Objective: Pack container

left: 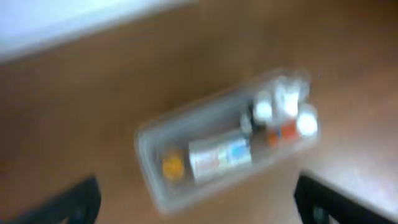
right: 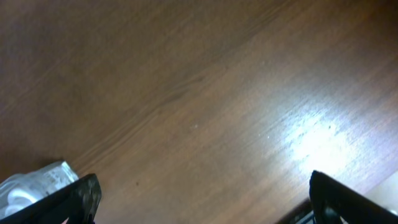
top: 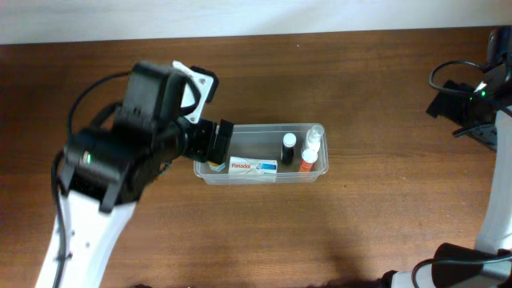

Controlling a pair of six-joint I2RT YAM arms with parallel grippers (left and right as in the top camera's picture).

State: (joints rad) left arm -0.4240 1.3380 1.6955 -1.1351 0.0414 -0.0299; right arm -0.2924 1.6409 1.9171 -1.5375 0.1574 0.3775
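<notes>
Two hands, both spread apart and empty: your left hand point(top: 218, 142) above the container point(top: 317, 171), right hand point(right: 205, 199) above the table point(right: 186, 93).

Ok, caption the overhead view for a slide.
Open left claw over a clear container holding a box and small bottles.

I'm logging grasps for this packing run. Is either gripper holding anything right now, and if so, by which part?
Nothing is held. The left gripper is open above the container, and the right gripper is open over the table.
</notes>
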